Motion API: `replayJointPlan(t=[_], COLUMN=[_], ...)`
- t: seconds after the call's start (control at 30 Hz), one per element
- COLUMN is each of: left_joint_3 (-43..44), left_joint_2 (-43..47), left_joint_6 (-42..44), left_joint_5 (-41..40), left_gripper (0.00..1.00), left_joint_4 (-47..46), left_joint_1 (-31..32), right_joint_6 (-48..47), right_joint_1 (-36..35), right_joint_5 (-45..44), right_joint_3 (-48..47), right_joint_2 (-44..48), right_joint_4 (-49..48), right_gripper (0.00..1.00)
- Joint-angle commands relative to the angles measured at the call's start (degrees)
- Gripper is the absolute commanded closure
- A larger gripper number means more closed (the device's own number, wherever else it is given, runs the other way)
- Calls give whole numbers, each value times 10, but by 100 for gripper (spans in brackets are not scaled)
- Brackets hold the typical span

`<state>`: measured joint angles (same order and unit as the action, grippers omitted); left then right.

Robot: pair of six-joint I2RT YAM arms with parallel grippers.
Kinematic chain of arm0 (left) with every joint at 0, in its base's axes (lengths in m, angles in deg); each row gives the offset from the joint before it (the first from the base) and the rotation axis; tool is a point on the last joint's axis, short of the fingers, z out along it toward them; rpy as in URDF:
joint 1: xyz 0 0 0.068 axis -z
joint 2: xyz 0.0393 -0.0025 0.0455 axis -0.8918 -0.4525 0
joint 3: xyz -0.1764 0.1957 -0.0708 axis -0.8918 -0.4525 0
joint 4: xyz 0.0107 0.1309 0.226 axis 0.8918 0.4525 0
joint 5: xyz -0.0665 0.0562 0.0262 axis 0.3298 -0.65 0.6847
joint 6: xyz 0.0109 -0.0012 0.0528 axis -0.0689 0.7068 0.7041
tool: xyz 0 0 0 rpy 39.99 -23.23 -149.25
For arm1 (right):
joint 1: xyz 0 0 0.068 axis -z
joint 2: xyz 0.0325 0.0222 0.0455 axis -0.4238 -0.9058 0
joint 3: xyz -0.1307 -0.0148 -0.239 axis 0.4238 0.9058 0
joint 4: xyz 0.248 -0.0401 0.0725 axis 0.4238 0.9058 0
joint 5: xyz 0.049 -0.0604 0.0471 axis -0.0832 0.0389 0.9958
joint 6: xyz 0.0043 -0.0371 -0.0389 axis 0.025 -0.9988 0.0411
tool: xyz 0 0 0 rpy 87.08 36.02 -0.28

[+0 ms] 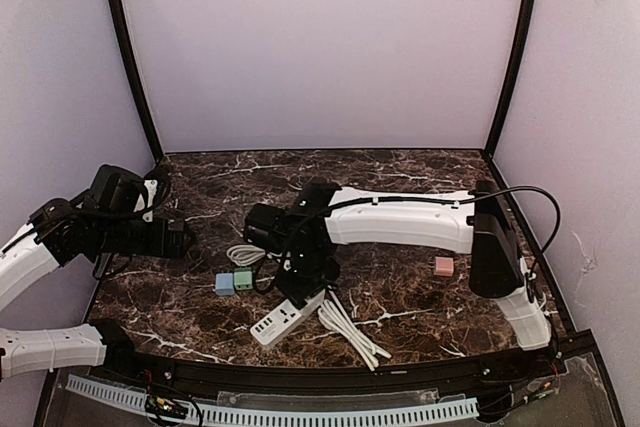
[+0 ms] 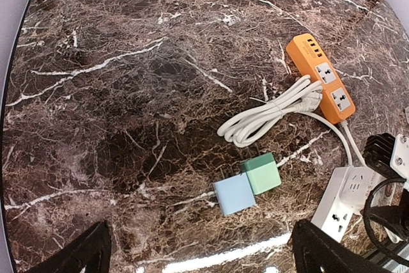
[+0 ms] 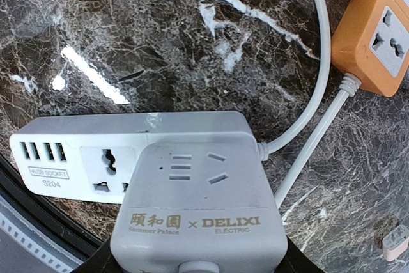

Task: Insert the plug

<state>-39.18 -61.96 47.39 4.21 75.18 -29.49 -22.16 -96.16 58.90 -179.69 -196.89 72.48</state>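
The plug [image 3: 198, 202] is a pale grey cube adapter with gold lettering. My right gripper [image 3: 198, 268] is shut on it, its dark fingers just showing at the plug's lower corners. The plug stands over the cord end of the white power strip [image 3: 83, 151], hiding that part; whether its pins are in a socket is hidden. One universal socket and the USB ports lie bare to its left. From above, the right gripper [image 1: 300, 272] hangs over the strip [image 1: 285, 319]. My left gripper [image 2: 201, 257] is open and empty, hovering at the table's left.
A blue cube [image 2: 233, 194] and a green cube [image 2: 262, 172] sit touching near the strip. An orange power strip [image 2: 321, 77] beside the white strip's bundled cable [image 2: 268, 113] lies farther back. A pink cube [image 1: 444, 266] rests to the right. The orange strip's bundled white cord [image 1: 350, 332] lies by the front edge.
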Motion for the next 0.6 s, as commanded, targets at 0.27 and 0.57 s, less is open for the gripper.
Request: replayJointPlan(t=[0.27,0.57], left_joint_3=[-8,-8], left_joint_2=[9,10], left_joint_6=[-1,-2], left_joint_5=[-17,-20], left_gripper=[1,1], left_joint_4=[11,12], left_joint_1=[1,1], right_joint_6=[21,21], right_joint_1=[-22,-21], right_joint_5=[38,4], right_joint_3=[69,-20], right_joint_2=[-75,-52], right_joint_4=[-81,-33], right_gripper=[76,21])
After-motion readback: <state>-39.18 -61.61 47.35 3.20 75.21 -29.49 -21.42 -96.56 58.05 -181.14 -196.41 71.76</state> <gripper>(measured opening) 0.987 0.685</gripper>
